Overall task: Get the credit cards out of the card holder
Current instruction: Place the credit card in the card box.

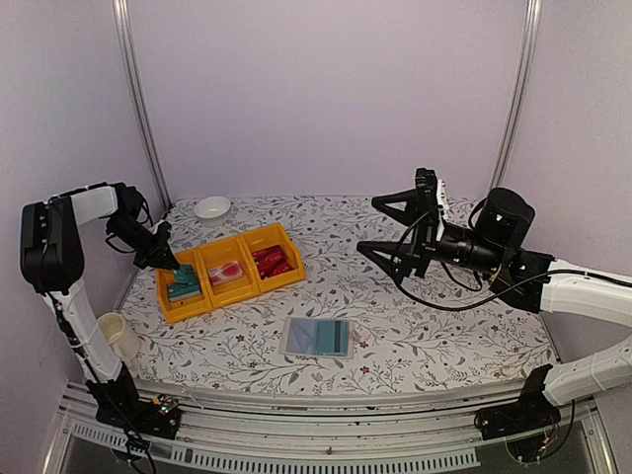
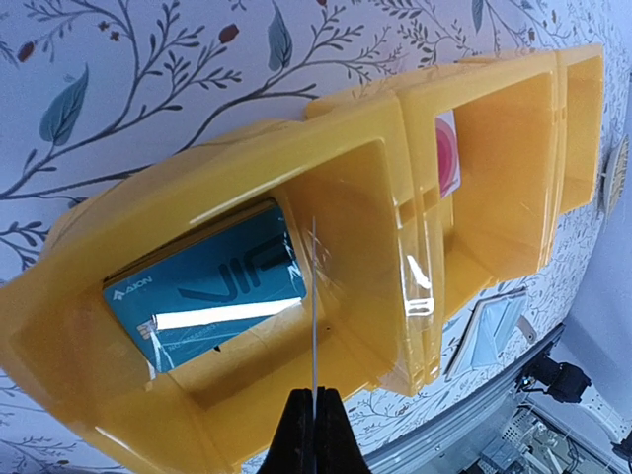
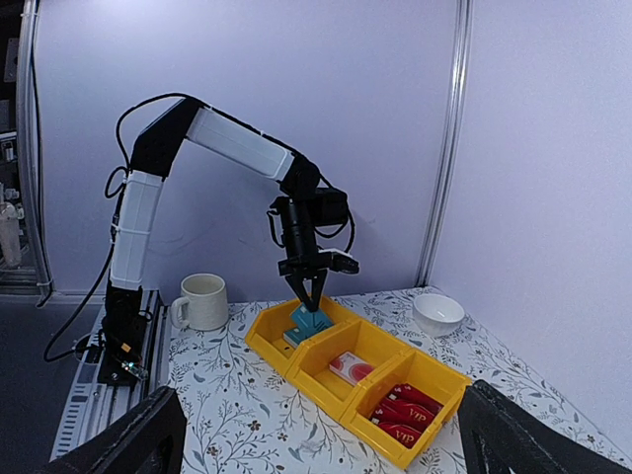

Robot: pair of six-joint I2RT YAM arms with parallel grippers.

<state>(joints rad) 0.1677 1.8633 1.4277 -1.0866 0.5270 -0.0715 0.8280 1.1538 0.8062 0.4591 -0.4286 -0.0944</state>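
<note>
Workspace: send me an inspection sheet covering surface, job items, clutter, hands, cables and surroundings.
Surface: floral tablecloth, flat, nothing spilled.
Job's things: card holder lies flat near the front, teal showing inside; teal cards, pink card and red cards sorted in the yellow bins.
Clutter: white bowl at the back, mug at the left edge.
Hands: left hand shut on a teal card over the teal cards' bin; right hand open, raised, empty.
Cables: black cable loops below the right arm.
Surroundings: lilac walls, metal posts; nothing else seen.
</note>
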